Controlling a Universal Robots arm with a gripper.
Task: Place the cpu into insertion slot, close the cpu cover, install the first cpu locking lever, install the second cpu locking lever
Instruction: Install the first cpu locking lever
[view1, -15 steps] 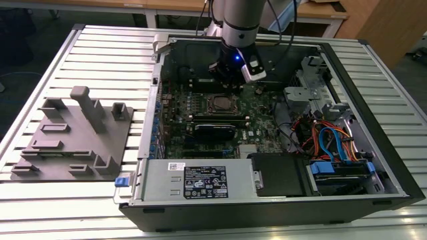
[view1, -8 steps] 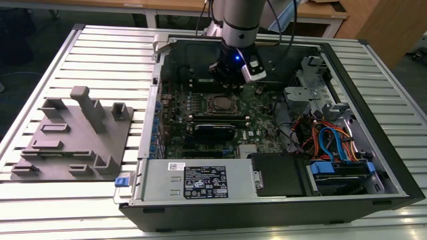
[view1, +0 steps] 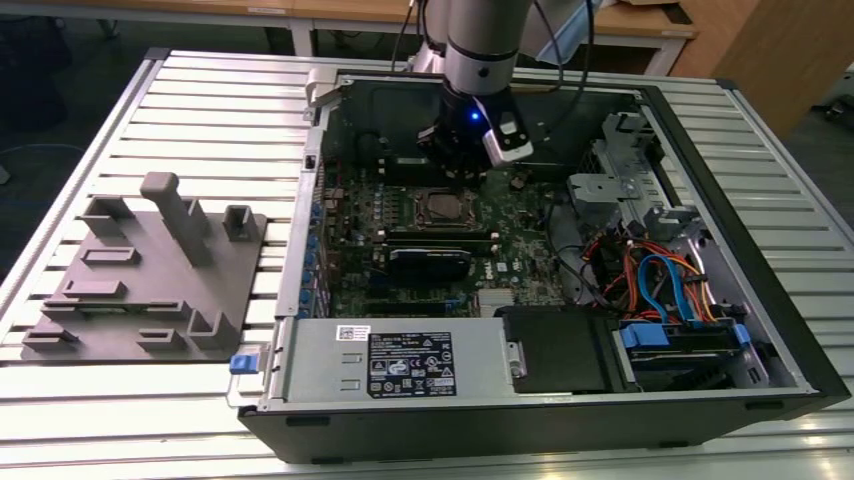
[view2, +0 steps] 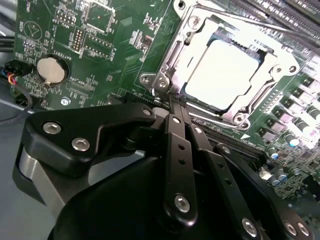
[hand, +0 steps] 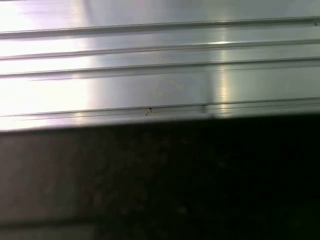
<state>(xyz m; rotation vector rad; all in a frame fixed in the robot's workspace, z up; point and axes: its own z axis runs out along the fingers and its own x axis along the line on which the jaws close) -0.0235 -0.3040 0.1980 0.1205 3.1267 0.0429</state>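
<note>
In the second wrist view the cpu (view2: 225, 70) lies flat in the insertion slot (view1: 438, 207), its silver top bright under the light. The cpu cover (view2: 172, 55) is down around it as a silver frame. A thin locking lever (view2: 250, 22) runs along one side of the frame. My gripper (view2: 173, 107) is shut, with its black fingers (view2: 176, 145) pressed together and the tips right at a corner of the frame. I see nothing between them. In the exterior view the gripper (view1: 461, 165) hangs inside the open computer case, just behind the socket.
A grey fixture block (view1: 147, 270) stands on the ridged aluminium table (hand: 150, 75) at the exterior view's left. The case holds a power supply (view1: 400, 360), a drive bay (view1: 561, 345) and coloured cables (view1: 654, 280). A coin battery (view2: 52, 68) sits on the board.
</note>
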